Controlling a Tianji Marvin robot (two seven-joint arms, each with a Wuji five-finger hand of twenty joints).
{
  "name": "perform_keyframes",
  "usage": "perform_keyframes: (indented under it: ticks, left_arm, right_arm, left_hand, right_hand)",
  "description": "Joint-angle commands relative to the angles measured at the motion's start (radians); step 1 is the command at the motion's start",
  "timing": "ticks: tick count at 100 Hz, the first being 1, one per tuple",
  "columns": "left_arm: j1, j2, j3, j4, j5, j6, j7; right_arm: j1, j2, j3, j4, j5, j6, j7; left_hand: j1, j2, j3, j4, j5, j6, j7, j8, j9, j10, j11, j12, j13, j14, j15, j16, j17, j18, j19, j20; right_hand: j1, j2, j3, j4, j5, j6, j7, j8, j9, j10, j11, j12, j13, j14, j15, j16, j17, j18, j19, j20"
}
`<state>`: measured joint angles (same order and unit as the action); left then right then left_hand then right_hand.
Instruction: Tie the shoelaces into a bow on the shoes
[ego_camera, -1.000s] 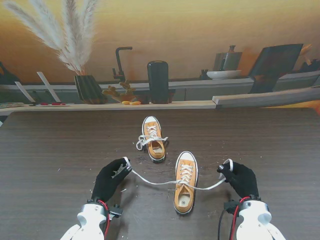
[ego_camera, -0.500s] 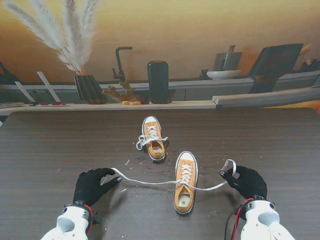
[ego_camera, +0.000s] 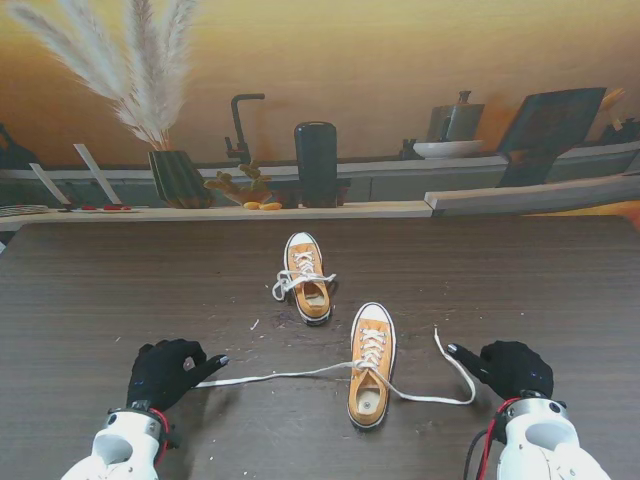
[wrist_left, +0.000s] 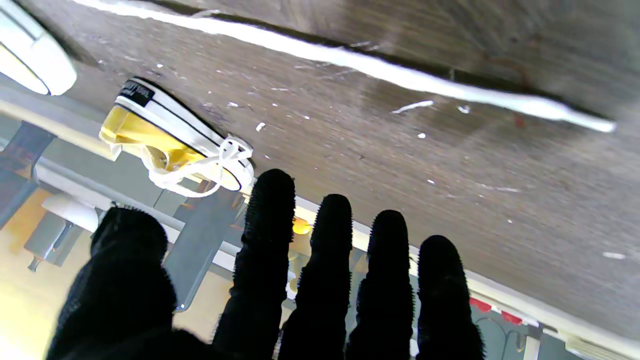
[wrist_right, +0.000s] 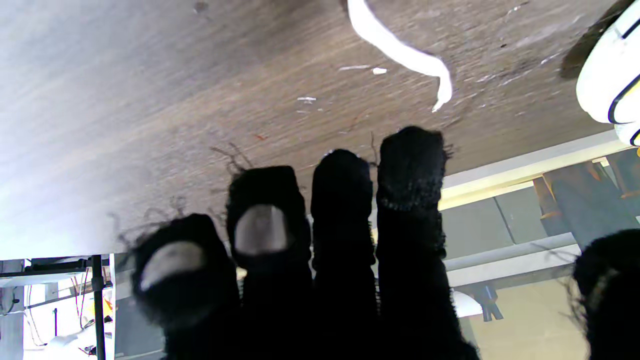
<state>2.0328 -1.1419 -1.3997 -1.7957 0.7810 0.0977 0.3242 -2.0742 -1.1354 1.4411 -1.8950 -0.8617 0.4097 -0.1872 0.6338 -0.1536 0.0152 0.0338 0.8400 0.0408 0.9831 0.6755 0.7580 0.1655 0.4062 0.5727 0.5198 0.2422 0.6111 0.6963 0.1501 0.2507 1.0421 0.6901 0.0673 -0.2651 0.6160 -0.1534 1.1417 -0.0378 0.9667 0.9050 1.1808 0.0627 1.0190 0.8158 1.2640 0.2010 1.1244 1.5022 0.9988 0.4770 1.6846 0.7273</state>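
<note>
Two orange shoes sit on the dark wood-grain worktop (ego_camera: 100, 290). The nearer shoe (ego_camera: 371, 365) lies just right of centre in the lower half of the stand's frame, toe pointing away, and its white shoelace (ego_camera: 290, 375) is untied, both ends lying loose on the wood. One end runs left from the shoe's eyelets and stops just beside the left hand (ego_camera: 165, 372), which sits at the lower left with its black-gloved fingers (wrist_left: 267, 225) half curled toward the thumb, holding nothing; the wrist view shows the lace tip resting free on the wood. The other end runs right from the shoe and curls back up toward the middle of the frame, passing close to the right hand (ego_camera: 510, 366) at the lower right without touching it. That hand's fingers (wrist_right: 410, 170) are curled nearly closed and empty. The farther shoe (ego_camera: 306, 277), near the frame's centre, already carries a tied bow. White specks dot the worktop around both shoes.
</note>
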Motion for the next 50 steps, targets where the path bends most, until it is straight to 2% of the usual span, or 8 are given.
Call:
perform_keyframes:
  ticks: [1,2,5,8,13,27,34,50]
  left_arm:
    - [0.003,-0.003,0.001,-0.001,-0.037,-0.040,-0.006]
    - [0.003,-0.004,0.002,0.001,-0.042,-0.045,-0.004]
    - [0.003,-0.005,0.003,0.005,-0.050,-0.064,0.002]
    - [0.003,-0.005,0.003,0.011,-0.051,-0.086,0.008]
    - [0.004,-0.006,0.005,0.021,-0.053,-0.121,0.025]
    - [0.005,-0.016,0.021,0.044,-0.088,-0.218,0.075]
    - [0.007,-0.019,0.029,0.055,-0.089,-0.253,0.101]
    - [0.014,-0.027,0.054,0.078,-0.112,-0.305,0.141]
  right_arm:
    - [-0.005,0.004,0.001,-0.005,0.003,0.005,0.002]
    - [-0.005,0.004,0.001,-0.005,0.003,0.005,0.001]
    - [-0.006,0.003,0.002,-0.004,0.007,0.001,-0.004]
    - [-0.007,0.002,0.004,-0.004,0.012,-0.008,-0.007]
    - [-0.009,0.003,0.009,0.001,0.019,-0.048,-0.009]
    - [-0.002,0.001,0.005,0.029,0.029,-0.152,-0.053]
    - [0.001,0.005,-0.002,0.039,0.012,-0.196,-0.065]
    - [0.021,0.016,-0.039,0.077,-0.074,-0.257,-0.104]
  left_hand:
    - [-0.015,-0.021,-0.016,0.021,0.022,-0.030,0.017,0.018,0.014,-0.001,-0.014,-0.019,-0.004,-0.006,-0.041,-0.041,-0.030,0.011,-0.043,-0.027]
    - [-0.013,-0.020,-0.016,0.022,0.012,-0.032,0.002,0.010,0.012,-0.007,-0.016,-0.020,-0.008,-0.007,-0.054,-0.049,-0.039,0.013,-0.061,-0.035]
    - [-0.009,-0.018,-0.016,0.023,-0.016,-0.041,-0.046,-0.014,0.001,-0.017,-0.020,-0.023,-0.016,-0.013,-0.085,-0.068,-0.058,0.015,-0.106,-0.053]
    - [-0.005,-0.015,-0.015,0.024,-0.046,-0.051,-0.112,-0.049,-0.012,-0.031,-0.027,-0.027,-0.024,-0.020,-0.113,-0.086,-0.068,0.015,-0.142,-0.065]
    - [0.000,-0.015,-0.013,0.025,-0.079,-0.053,-0.208,-0.100,-0.025,-0.041,-0.033,-0.031,-0.027,-0.027,-0.140,-0.101,-0.072,0.017,-0.172,-0.073]
    - [0.012,-0.017,-0.006,0.030,-0.111,-0.056,-0.368,-0.186,-0.040,-0.048,-0.051,-0.047,-0.025,-0.031,-0.193,-0.131,-0.074,0.028,-0.240,-0.092]
    - [0.018,-0.017,-0.002,0.032,-0.119,-0.060,-0.397,-0.199,-0.042,-0.067,-0.052,-0.049,-0.025,-0.034,-0.208,-0.138,-0.076,0.029,-0.265,-0.101]
    - [0.035,-0.016,0.009,0.034,-0.115,-0.060,-0.405,-0.202,-0.040,-0.056,-0.051,-0.049,-0.024,-0.031,-0.213,-0.138,-0.076,0.033,-0.282,-0.105]
  right_hand:
    - [-0.035,-0.003,-0.027,0.033,0.062,0.003,0.077,0.065,-0.082,0.037,-0.055,-0.009,-0.011,0.075,-0.126,-0.042,-0.073,0.038,-0.054,0.003]
    - [-0.031,-0.007,-0.025,0.034,0.072,0.015,0.087,0.069,-0.115,0.072,-0.102,-0.036,-0.019,0.095,-0.179,-0.060,-0.105,0.040,-0.082,-0.002]
    - [-0.009,-0.026,-0.018,0.036,0.063,0.025,0.083,0.070,-0.174,0.105,-0.164,-0.095,-0.047,0.150,-0.337,-0.108,-0.206,0.050,-0.157,-0.003]
    - [0.029,-0.055,-0.002,0.040,-0.030,0.002,-0.018,0.047,-0.256,0.102,-0.204,-0.167,-0.092,0.175,-0.500,-0.129,-0.312,0.027,-0.227,0.017]
    - [0.091,-0.099,0.036,0.047,-0.131,-0.034,-0.142,-0.013,-0.353,0.087,-0.238,-0.212,-0.194,0.163,-0.605,-0.152,-0.436,-0.004,-0.302,0.013]
    - [0.171,-0.164,0.142,0.039,-0.286,-0.096,-0.321,-0.183,-0.454,0.060,-0.286,-0.304,-0.335,0.133,-0.713,-0.189,-0.577,-0.039,-0.436,-0.023]
    - [0.194,-0.204,0.203,0.028,-0.342,-0.134,-0.359,-0.246,-0.472,0.042,-0.297,-0.327,-0.368,0.115,-0.734,-0.203,-0.605,-0.055,-0.471,-0.032]
    - [0.239,-0.330,0.383,0.002,-0.409,-0.195,-0.367,-0.340,-0.499,0.014,-0.310,-0.349,-0.405,0.086,-0.755,-0.223,-0.626,-0.081,-0.511,-0.043]
